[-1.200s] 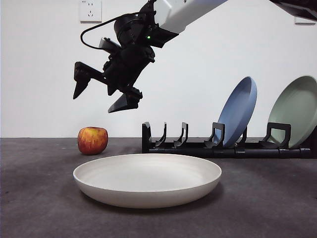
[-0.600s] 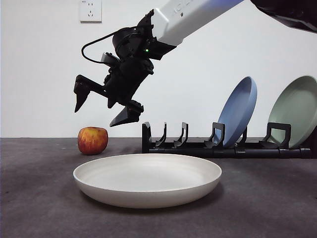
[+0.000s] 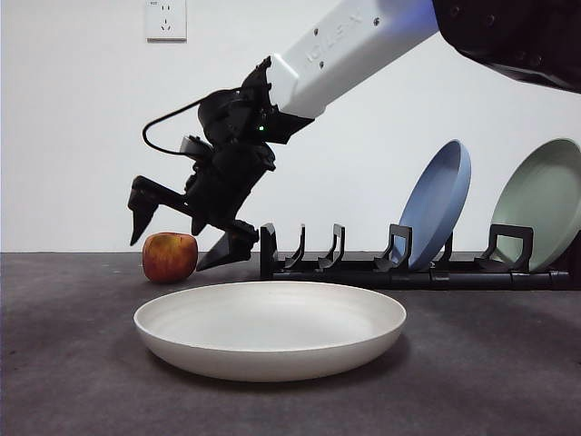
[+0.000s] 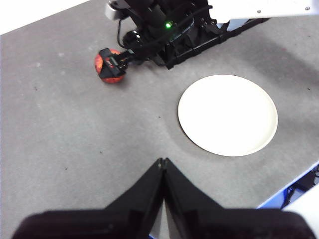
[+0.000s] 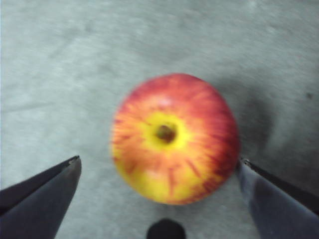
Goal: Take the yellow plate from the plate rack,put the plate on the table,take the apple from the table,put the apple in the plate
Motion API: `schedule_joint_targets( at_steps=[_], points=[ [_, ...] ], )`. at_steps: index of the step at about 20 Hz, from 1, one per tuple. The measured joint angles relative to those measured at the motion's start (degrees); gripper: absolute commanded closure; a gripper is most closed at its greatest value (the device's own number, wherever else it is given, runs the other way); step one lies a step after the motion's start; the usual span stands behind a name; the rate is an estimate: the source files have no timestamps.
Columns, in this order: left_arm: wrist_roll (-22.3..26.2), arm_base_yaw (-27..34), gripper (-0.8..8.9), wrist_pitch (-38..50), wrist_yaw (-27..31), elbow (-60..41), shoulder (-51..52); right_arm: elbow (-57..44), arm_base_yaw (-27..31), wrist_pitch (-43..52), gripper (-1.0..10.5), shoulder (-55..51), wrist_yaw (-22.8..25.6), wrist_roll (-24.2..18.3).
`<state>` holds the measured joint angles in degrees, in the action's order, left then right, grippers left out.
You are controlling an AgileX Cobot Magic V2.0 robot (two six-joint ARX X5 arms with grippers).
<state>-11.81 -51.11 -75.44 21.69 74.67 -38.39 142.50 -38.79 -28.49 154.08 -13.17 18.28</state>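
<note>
Desk [image 3: 508, 381] — dark grey, speckled, carrying all items. Yellow plate [image 3: 270, 327] — pale cream, lying flat near the front of the desk, out of the plate rack [image 3: 413, 268] and empty; judged to be set down as the landing place for the fruit. Plate rack — black, low, behind the plate; its nearer slots stand vacant, while a blue plate [image 3: 438, 202] and a green plate [image 3: 543, 211] lean upright in the farther ones. Apple [image 5: 174, 138] — red with yellow streaks, stem end up, resting on the desk beside the rack's end and apart from the yellow plate. Right hand [image 3: 187, 234] — jaws spread wide, one on each side of the apple, above it and not touching; the spread appears chosen to straddle the fruit before closing. Left hand [image 4: 162, 167] — jaws pressed together, holding nothing, waiting high over the desk away from the work. Writing — pale lettering on the white arm casing in the front view, too faint to read; a wall socket [image 3: 165, 19] bears no legible marking.
</note>
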Motion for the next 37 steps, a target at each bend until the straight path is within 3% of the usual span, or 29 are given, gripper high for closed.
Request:
schedule_joint_targets(
  at_steps=[5,9,14,16,21,23,25,27,30,37],
  points=[
    [0.33,0.0,8.22,-0.02,-0.98,0.0,0.0,0.0,-0.13,-0.85,3.8,-0.04,3.23,0.02],
    [0.87,0.0,8.22,-0.02,-1.16,0.0,0.0,0.0,-0.13,1.49,3.9,-0.04,3.61,0.85],
    [1.38,0.0,8.22,0.0,-1.16,0.0,0.0,0.0,-0.13,1.49,4.9,-0.04,4.46,1.9],
    [1.75,0.0,8.22,-0.02,-1.16,0.0,0.0,0.0,-0.13,1.51,6.0,-0.04,5.05,2.1],
    [1.95,0.0,8.22,-0.02,-1.16,0.0,0.39,0.0,-0.13,1.53,7.3,-0.04,5.05,2.1],
    [1.97,0.0,8.22,-0.02,-1.16,0.0,0.79,0.0,-0.13,1.53,7.4,-0.04,5.07,2.12],
    [1.95,0.0,8.22,-0.02,-1.16,0.0,0.87,0.0,-0.13,1.51,8.3,-0.04,5.09,2.12],
    [1.95,0.0,8.22,-0.02,-1.16,0.0,0.92,0.0,-0.13,1.55,8.3,-0.04,5.09,2.12],
    [1.95,0.0,8.22,-0.02,-1.16,0.0,0.96,0.0,-0.13,1.55,9.4,-0.04,5.09,2.1],
    [1.95,0.0,8.22,-0.02,-1.16,0.0,0.98,1.62,-0.13,1.7,9.6,-0.04,5.27,2.1]
  ],
)
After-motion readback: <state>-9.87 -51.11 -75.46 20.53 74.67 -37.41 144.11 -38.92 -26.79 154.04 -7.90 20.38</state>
